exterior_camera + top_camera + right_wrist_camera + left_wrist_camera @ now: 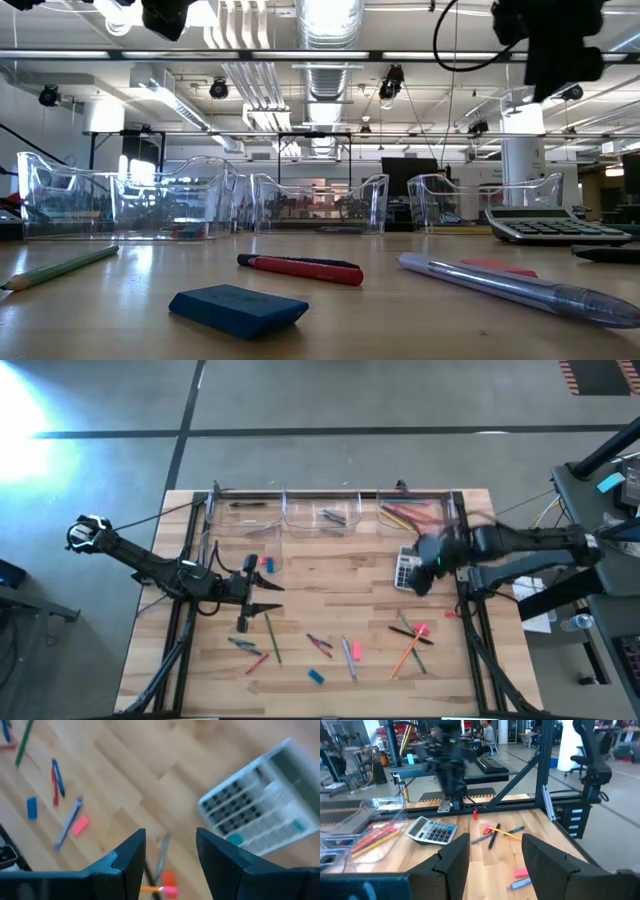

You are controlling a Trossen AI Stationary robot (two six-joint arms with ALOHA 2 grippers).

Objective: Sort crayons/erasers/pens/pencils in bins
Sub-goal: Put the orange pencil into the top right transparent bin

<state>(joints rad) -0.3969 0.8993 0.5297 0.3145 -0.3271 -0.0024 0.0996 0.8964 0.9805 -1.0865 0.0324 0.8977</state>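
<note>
Several thin, stiff pencils (409,652) are best pinched mid-shaft; both the left claw (262,600) and right claw (418,568) are released, empty.

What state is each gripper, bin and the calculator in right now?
left gripper: open, empty, above table's left side.
right gripper: open, empty, beside calculator.
calculator: flat, keys up.
bins: upright along far edge; rightmost holds pencils.
</note>
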